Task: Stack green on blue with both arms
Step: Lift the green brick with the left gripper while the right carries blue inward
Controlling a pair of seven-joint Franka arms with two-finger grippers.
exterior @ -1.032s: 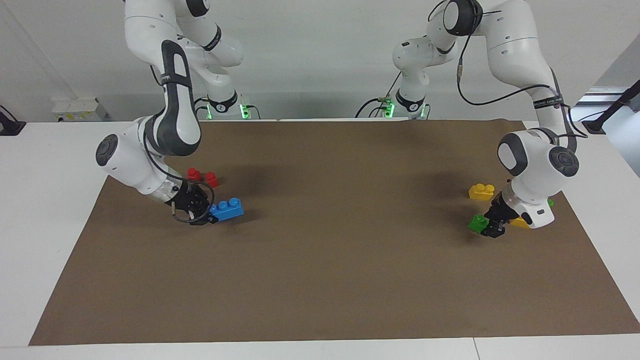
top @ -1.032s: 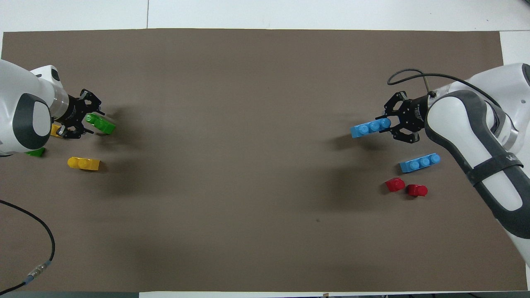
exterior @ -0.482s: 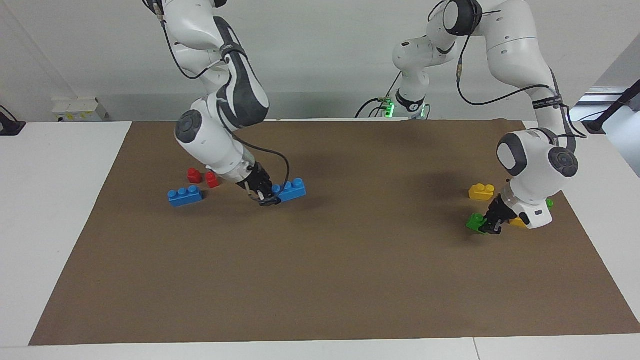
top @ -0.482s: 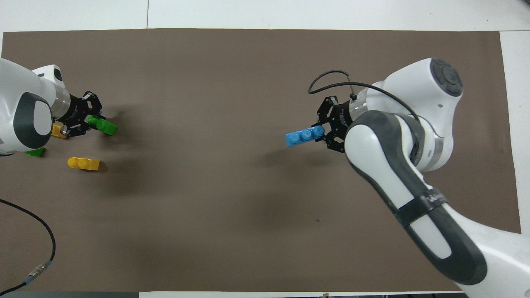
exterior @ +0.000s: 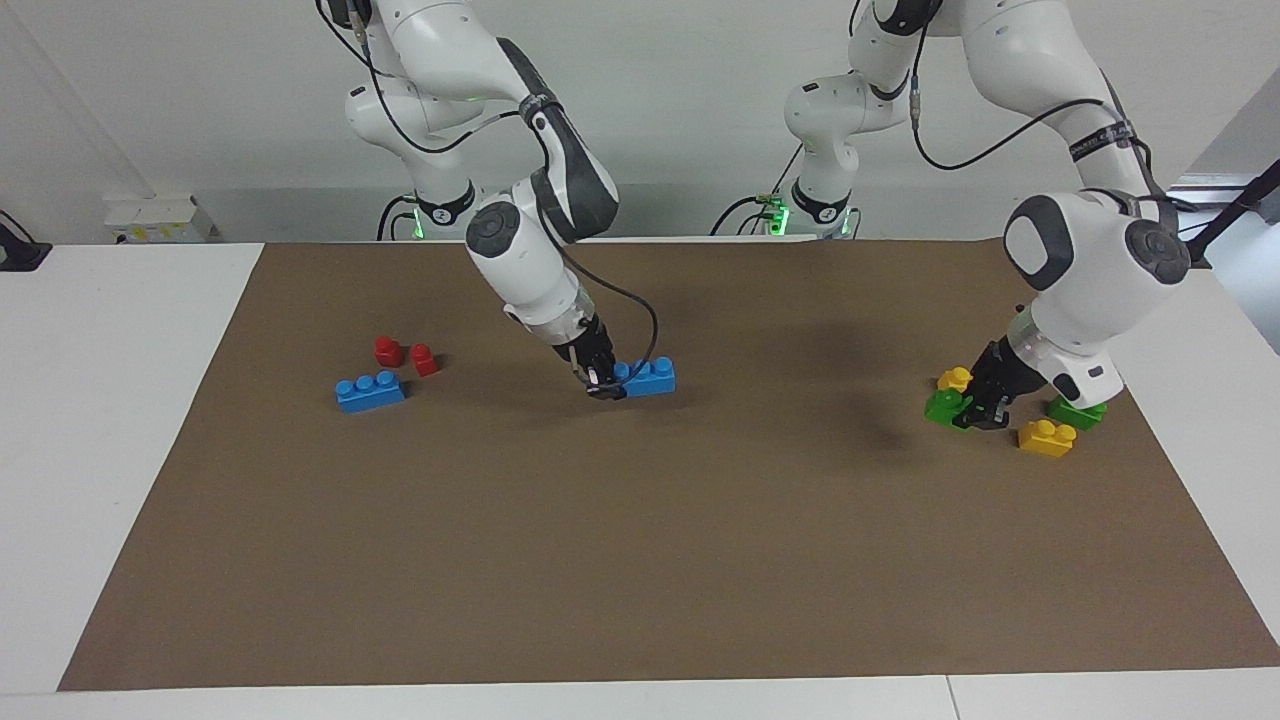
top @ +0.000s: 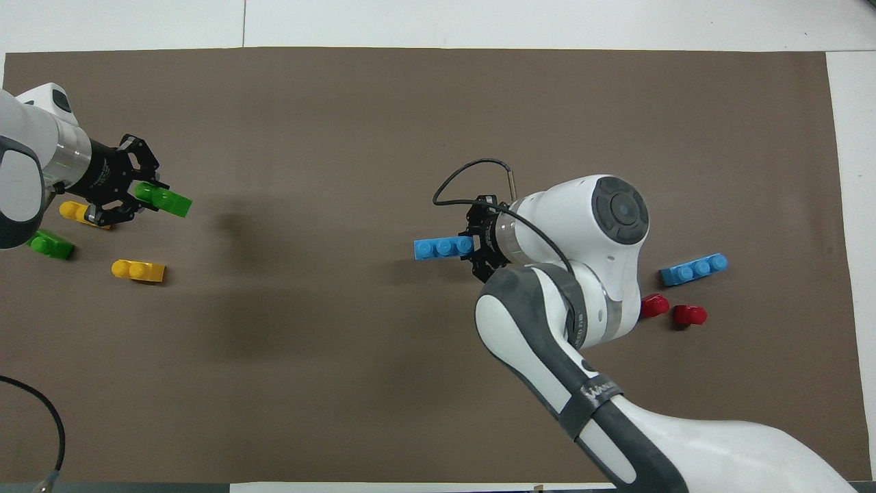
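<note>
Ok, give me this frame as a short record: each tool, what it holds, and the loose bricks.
left tool: shut on green brick, over the mat's left-arm end
right tool: shut on blue brick, low near the mat's middle
stacking: not yet done, the held bricks are far apart
loose at left-arm end: second green brick, two yellow bricks
loose at right-arm end: second blue brick, two red pieces
</note>
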